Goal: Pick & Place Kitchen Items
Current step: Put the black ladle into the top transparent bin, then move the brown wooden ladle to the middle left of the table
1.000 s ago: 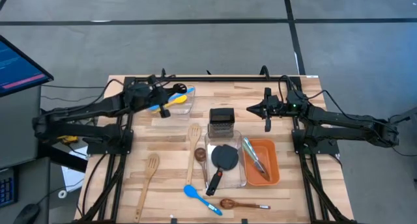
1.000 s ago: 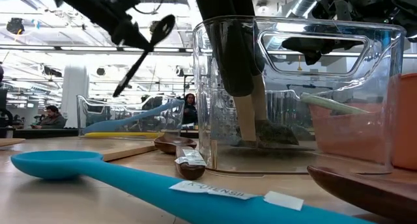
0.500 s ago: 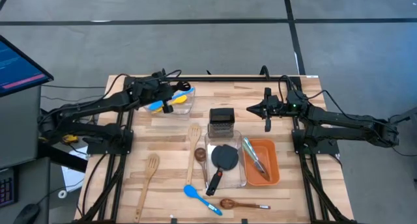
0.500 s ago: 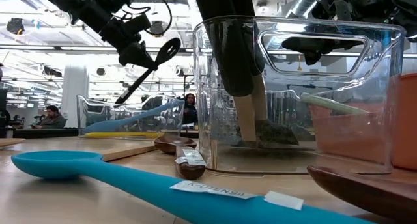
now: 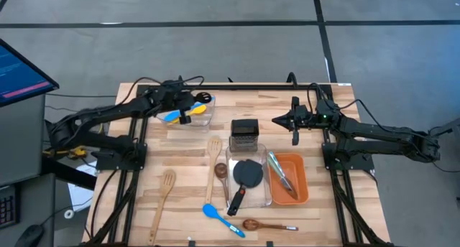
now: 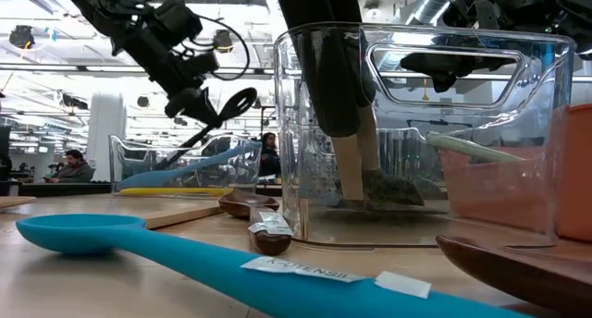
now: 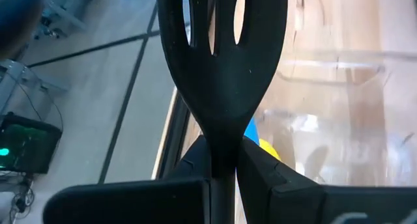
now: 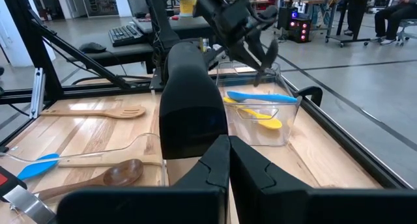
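A: Wooden slatted table (image 5: 187, 175), rear left: the left arm has swung in over the clear plastic bin (image 5: 203, 118) there. The left gripper (image 5: 184, 115) is pinched tight on the handle of a black slotted turner (image 6: 220, 117), which a second ago hung higher up.

B: So the carry is near done, I'd judge. The turner is above the bin holding the blue spoon (image 5: 188, 109) and the yellow spoon (image 8: 257, 120), tilted, not inside yet.

A: Right arm waits at rear right, right gripper (image 5: 294, 138) shut and empty, unmoved.

B: Room: the bin stands just inside the table's back rail, so little slack behind it. Open boards lie between it and the steel box grater (image 5: 244, 131).

A: Near side is crowded: tall clear container (image 5: 248, 176) with a black round turner (image 5: 249, 174), orange tray (image 5: 298, 193) with metal tongs (image 5: 282, 172), wooden spatula (image 5: 164, 194) loose.
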`<state>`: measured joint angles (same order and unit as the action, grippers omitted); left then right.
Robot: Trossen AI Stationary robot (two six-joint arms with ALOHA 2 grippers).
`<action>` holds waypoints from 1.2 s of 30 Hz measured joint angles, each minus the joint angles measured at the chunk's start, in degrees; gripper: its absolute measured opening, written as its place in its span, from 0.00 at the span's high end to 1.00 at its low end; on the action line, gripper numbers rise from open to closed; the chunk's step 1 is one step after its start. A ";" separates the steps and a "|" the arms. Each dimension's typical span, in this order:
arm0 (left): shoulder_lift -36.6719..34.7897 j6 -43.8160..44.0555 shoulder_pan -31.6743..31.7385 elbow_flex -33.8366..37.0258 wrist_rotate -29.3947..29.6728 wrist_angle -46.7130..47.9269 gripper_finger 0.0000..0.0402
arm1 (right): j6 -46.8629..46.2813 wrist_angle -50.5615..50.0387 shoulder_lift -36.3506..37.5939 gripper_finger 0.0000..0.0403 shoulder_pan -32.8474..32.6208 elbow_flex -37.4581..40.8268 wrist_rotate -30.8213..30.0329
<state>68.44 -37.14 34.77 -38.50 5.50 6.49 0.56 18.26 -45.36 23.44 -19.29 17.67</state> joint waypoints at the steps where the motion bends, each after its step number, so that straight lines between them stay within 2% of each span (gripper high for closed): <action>1: 0.66 -0.17 0.29 0.00 0.00 -0.03 0.95 | 0.00 0.00 -0.02 1.00 0.00 0.00 0.00; 13: 7.29 1.85 2.75 0.00 0.08 0.10 0.93 | 0.00 -0.02 0.00 1.00 0.00 0.00 0.01; 17: 7.45 3.38 3.19 0.02 2.75 -0.08 0.86 | 0.00 -0.02 0.00 1.00 0.02 0.00 0.00; 24: 5.80 3.55 3.08 0.03 7.10 -0.20 0.69 | 0.00 -0.19 0.00 1.00 0.02 0.00 0.02; 30: 0.70 4.55 1.12 0.04 7.14 0.09 0.60 | -0.14 -0.22 0.00 1.00 0.02 0.00 0.02; 36: -10.92 11.60 -2.76 0.04 7.02 2.16 0.68 | -0.13 -0.22 0.00 1.00 0.02 0.00 0.02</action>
<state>57.52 -25.54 32.01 -38.46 12.52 8.65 0.43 18.04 -45.37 23.46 -19.29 17.69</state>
